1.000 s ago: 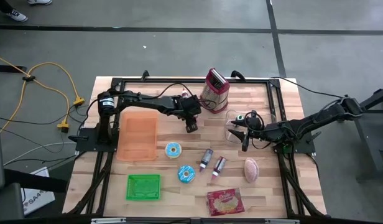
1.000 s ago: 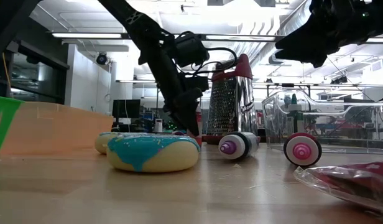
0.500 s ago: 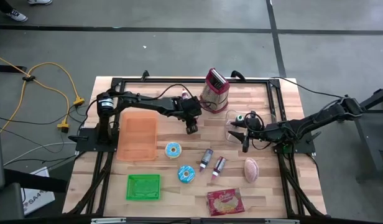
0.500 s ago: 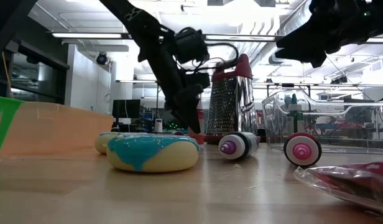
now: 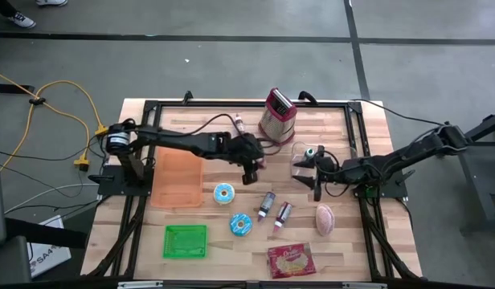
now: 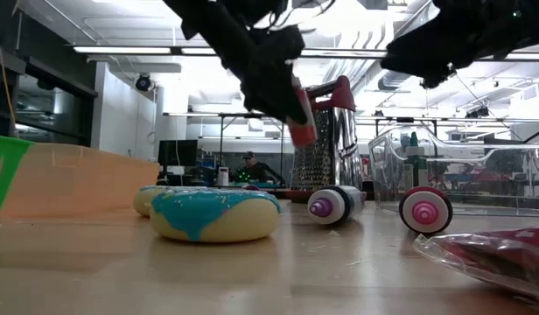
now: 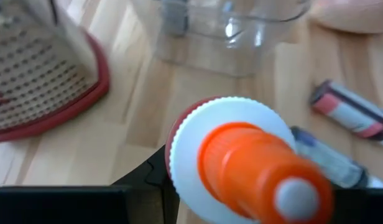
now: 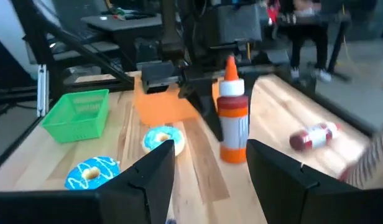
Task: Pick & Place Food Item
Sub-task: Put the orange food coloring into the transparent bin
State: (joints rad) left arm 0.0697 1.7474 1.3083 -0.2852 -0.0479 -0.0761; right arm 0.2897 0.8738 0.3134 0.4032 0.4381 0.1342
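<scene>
My left gripper (image 5: 249, 169) is shut on an orange-red sauce bottle (image 8: 233, 124) with a white cap (image 7: 229, 155) and an orange nozzle. It holds the bottle above the table's middle, in front of the metal grater (image 5: 276, 116). In the low view the bottle's lower end (image 6: 301, 122) sticks out below the gripper, well above the tabletop. My right gripper (image 5: 316, 181) hovers open and empty by the clear container (image 5: 305, 160), pointing toward the bottle. My left gripper pinches the bottle's upper body (image 8: 224, 104), just below the white cap, between its two fingers. The fingers slant down from the table's left and lie across the bottle. The bottle is lifted clear of the table and slightly tilted, its lower end (image 6: 301, 122) hanging below the fingers.
Two blue-iced doughnuts (image 5: 223, 193) (image 5: 240, 225) lie near the middle, with two small tubes (image 5: 267, 205) (image 5: 282, 214) beside them. There is an orange tray (image 5: 177, 175) at the left and a green basket (image 5: 186, 241) at the near left. A pink bun (image 5: 325, 218) and a red packet (image 5: 290, 261) lie at the near right.
My left gripper has risen and moved a little toward the table's near edge, still shut on the bottle. The bottle stood on the table by the grater and now hangs clear of it, tilted.
</scene>
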